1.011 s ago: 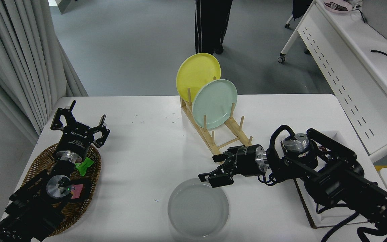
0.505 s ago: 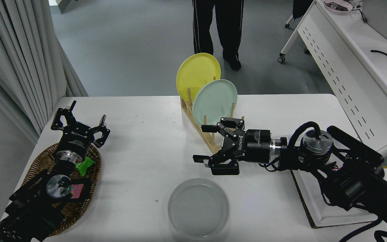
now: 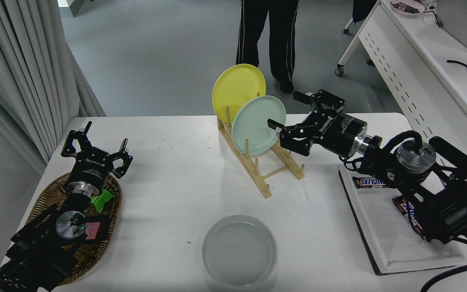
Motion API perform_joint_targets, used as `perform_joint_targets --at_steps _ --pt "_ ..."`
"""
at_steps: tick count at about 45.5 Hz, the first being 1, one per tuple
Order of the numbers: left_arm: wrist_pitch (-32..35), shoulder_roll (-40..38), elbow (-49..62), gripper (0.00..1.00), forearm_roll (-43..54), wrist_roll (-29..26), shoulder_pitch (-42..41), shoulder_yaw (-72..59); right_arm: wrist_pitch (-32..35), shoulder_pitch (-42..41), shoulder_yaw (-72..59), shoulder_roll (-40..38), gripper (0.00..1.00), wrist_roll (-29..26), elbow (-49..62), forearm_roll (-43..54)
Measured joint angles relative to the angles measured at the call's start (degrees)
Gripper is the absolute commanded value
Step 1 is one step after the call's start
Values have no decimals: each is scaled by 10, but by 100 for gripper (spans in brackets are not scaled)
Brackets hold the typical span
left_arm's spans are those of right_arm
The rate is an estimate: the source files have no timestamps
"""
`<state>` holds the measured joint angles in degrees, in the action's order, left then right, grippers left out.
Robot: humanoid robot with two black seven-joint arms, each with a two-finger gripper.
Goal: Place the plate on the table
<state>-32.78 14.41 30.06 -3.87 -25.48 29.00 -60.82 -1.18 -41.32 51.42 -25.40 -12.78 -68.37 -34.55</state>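
The pale grey-white plate (image 3: pixel 239 250) lies flat on the white table (image 3: pixel 168 178) near its front edge. My right gripper (image 3: pixel 287 110) is open and empty, raised beside the right edge of the mint green plate (image 3: pixel 258 125), far from the grey plate. The mint green plate and a yellow plate (image 3: pixel 237 92) stand upright in a wooden rack (image 3: pixel 272 172). My left gripper (image 3: pixel 95 144) is open, parked at the left over a wicker basket.
The wicker basket (image 3: pixel 108 211) holds small items at the left. A white tray (image 3: pixel 383 235) with chocolate bars (image 3: pixel 371 182) lies at the right under my right arm. A person's legs (image 3: pixel 268 36) stand behind the table. A white desk (image 3: pixel 428 69) is at the far right.
My right gripper has left the grey plate on the table, risen and moved back and right, from the plate's rim to beside the mint green plate. The person has shifted slightly.
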Motion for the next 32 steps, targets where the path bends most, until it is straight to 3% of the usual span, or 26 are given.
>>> perform_joint_targets --at_steps 11,23,32 --pt "0 0 0 100 0 0 0 0 11 15 64 -9 100 78 26 108" --pt "0 0 0 100 0 0 0 0 22 52 86 -10 100 116 68 307" --pt "0 0 0 100 0 0 0 0 24 80 93 -1 100 165 83 394"
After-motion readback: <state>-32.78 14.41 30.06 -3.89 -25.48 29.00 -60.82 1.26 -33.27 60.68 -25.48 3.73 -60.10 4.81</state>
